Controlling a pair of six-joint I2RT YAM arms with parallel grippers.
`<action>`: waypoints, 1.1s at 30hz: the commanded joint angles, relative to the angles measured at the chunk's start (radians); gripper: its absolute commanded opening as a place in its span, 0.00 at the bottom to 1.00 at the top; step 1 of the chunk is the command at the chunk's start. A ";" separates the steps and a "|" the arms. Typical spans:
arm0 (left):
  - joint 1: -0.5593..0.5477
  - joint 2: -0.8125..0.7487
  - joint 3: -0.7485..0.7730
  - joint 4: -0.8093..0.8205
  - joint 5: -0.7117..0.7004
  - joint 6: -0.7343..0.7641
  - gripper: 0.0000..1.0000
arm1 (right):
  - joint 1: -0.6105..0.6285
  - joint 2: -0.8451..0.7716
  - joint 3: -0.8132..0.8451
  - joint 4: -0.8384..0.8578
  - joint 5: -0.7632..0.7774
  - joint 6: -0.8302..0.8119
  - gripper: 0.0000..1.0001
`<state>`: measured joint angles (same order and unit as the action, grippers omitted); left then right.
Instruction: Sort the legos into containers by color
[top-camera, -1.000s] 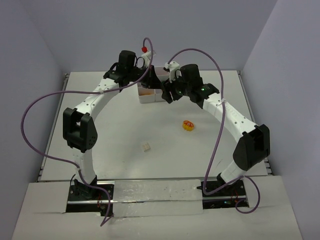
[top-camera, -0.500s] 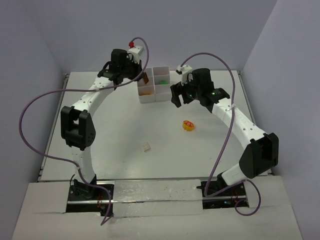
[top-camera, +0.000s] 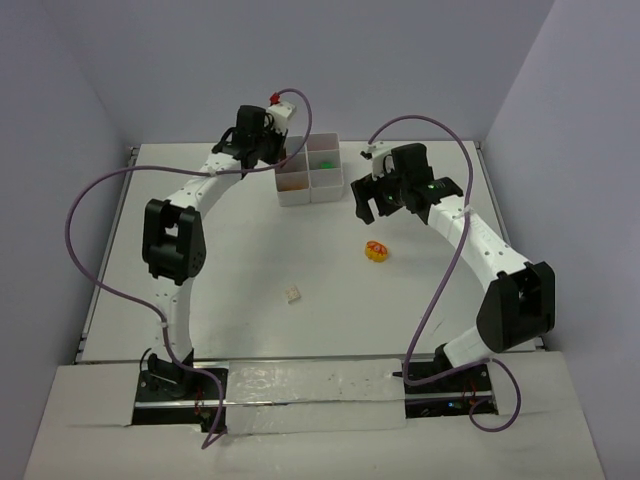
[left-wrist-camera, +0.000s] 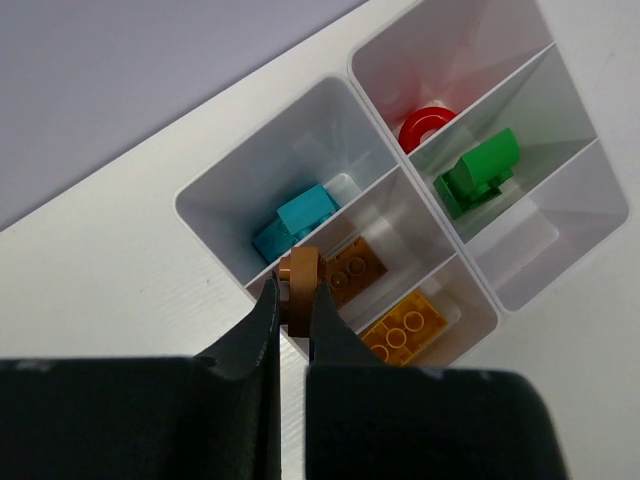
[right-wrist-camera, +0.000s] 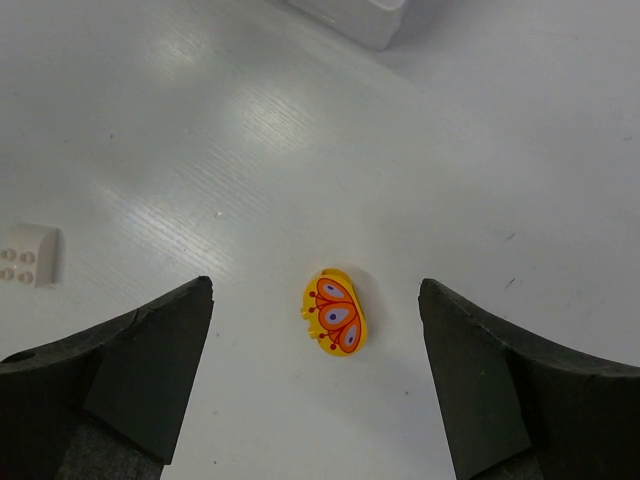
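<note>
Jaws-wise: left gripper pinches a round brown plastic lego on edge over the white divided plastic tray. Right gripper gapes wide above a yellow butterfly-print brick, whose long axis runs crosswise to the gap.

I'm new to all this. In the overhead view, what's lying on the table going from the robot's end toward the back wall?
white brick → yellow piece with an orange pattern → white divided tray
</note>
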<state>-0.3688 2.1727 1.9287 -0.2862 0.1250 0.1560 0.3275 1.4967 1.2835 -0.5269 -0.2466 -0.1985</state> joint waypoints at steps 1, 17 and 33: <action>-0.018 -0.013 0.047 0.025 0.036 0.020 0.01 | -0.009 0.012 0.015 0.004 0.006 -0.015 0.91; -0.028 -0.166 -0.103 0.067 0.172 0.001 0.67 | -0.096 0.003 -0.011 0.002 -0.051 0.044 0.91; -0.033 -0.394 -0.313 0.151 0.518 -0.203 0.73 | -0.101 0.097 -0.088 -0.158 0.022 -0.193 0.89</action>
<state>-0.4034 1.8269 1.6429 -0.1477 0.6062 -0.0205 0.1946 1.5300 1.2160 -0.6320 -0.3027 -0.2937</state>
